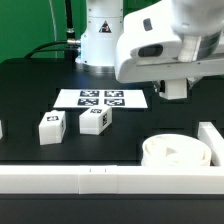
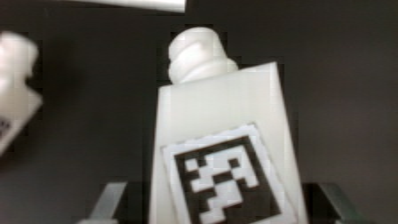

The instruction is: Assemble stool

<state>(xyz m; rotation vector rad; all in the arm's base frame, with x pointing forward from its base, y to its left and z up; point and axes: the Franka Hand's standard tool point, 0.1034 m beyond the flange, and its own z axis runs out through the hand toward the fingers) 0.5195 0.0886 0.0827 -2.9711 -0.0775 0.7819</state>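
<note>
My gripper [image 1: 176, 90] hangs high over the table at the exterior view's right, shut on a white stool leg [image 1: 177, 88]. In the wrist view the leg [image 2: 222, 120] stands between the fingers [image 2: 116, 198], its marker tag facing the camera and its threaded tip [image 2: 196, 55] pointing away. The round white seat [image 1: 178, 152] lies on the table below and in front of the gripper. Two more legs [image 1: 50, 128] [image 1: 95, 120] lie on the black table left of centre. A further white part [image 1: 2, 128] shows at the left edge.
The marker board [image 1: 100, 98] lies flat behind the two legs. A long white rail [image 1: 100, 180] runs along the front, with a white upright piece [image 1: 212, 140] at the right. The robot base [image 1: 100, 40] stands at the back. Blurred white shapes [image 2: 18, 80] show in the wrist view.
</note>
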